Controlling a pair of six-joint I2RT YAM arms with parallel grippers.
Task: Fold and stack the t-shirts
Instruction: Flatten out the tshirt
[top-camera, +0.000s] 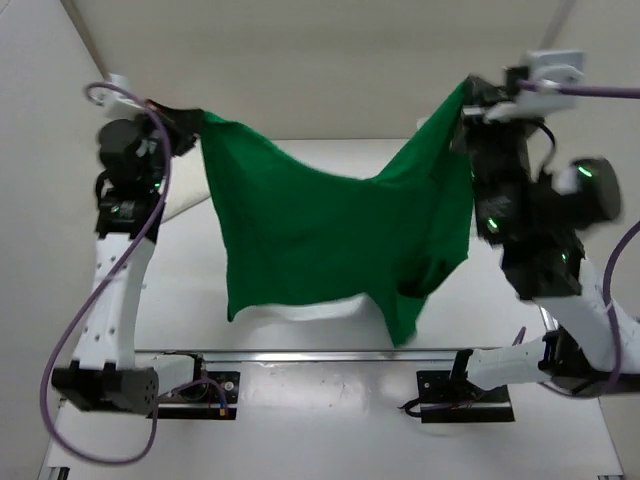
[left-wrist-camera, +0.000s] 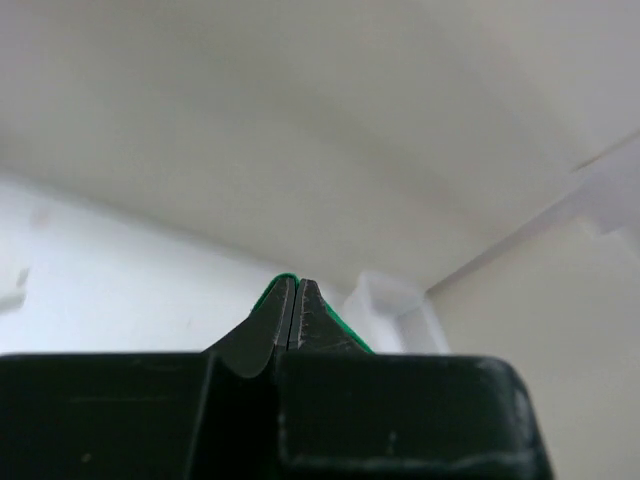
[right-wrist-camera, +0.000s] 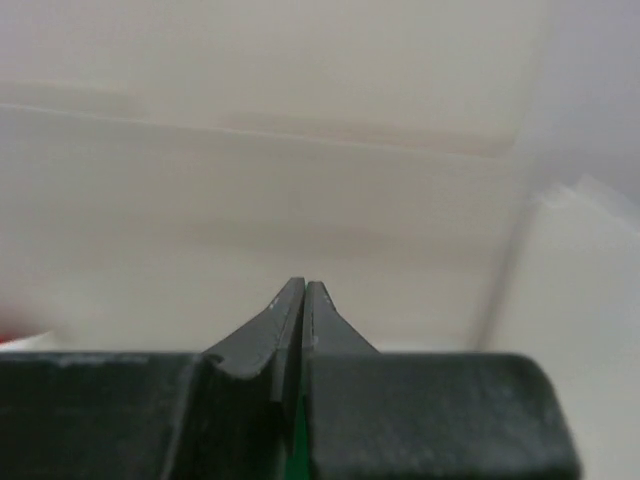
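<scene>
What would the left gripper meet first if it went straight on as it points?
Probably the beige wall; nothing nearer shows ahead of the left gripper, which holds the green t-shirt. Depth unclear.

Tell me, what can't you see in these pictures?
Top view: the green shirt covers most of something white below it; what it is cannot be told.
Left wrist view: the left claw hides all but a sliver of the shirt.
Right wrist view: a red blur is cut off by the left edge; too blurry to name.

top: high, behind arms (top-camera: 115, 290) | wrists: close along jaws, facing wall (left-wrist-camera: 300, 150)
</scene>
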